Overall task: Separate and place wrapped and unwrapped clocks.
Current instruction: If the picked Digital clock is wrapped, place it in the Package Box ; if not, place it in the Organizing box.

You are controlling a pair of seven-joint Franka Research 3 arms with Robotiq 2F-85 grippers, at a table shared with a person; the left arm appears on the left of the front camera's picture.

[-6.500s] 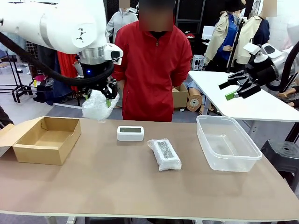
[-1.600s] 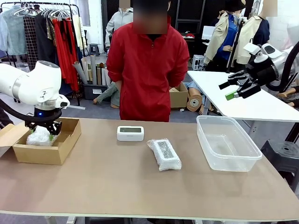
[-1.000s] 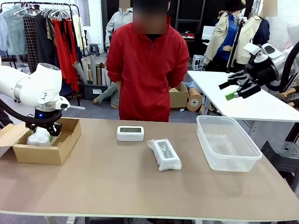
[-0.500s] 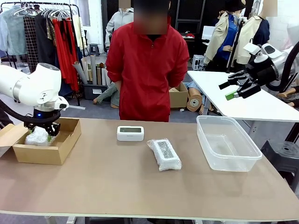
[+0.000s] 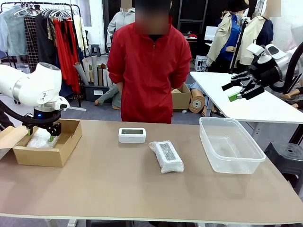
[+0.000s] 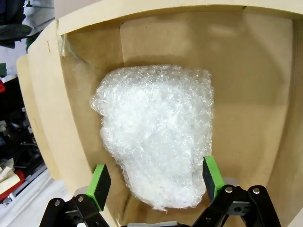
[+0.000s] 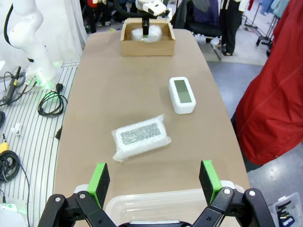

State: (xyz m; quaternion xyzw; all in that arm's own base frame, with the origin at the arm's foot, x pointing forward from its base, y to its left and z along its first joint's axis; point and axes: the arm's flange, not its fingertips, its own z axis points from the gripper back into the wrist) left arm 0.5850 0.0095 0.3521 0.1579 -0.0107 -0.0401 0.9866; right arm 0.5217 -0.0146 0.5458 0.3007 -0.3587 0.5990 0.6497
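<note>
Your table (image 5: 118,189) takes up the whole lower half of the front view, a plain brown top. Behind its far edge, centre frame, a person in a red jacket (image 5: 149,71) stands facing you with both arms behind the back.

The left arm (image 5: 28,87) comes in from the left edge and bends down over the cardboard box (image 5: 47,153) at the left of the frame. The clear plastic tub (image 5: 208,142) sits at the right of the table.

One wrapped clock (image 5: 166,156) lies on the bare table just right of centre, slanted, with a dark panel showing through the bubble wrap. The bare white clock (image 5: 132,135) stands just up and left of it, screen toward you, apart from it. In the right wrist view you see both at mid frame, the wrapped clock (image 7: 141,137) lower left and the bare white clock (image 7: 182,94) upper right.

The other wrapped clock, a bubble-wrap lump (image 5: 40,138), rests inside the cardboard box. In the left wrist view the bubble-wrap lump (image 6: 156,132) lies on the box floor, near the left wall.

The left gripper (image 5: 40,136) is down in the box with its fingers spread; the left wrist view shows the left gripper (image 6: 156,179) straddling the lump's lower end, the left pad clear of the wrap. You cannot tell if the right pad touches it.

The right gripper (image 5: 232,92) hangs at the upper right, spread and empty, above the tub.
</note>
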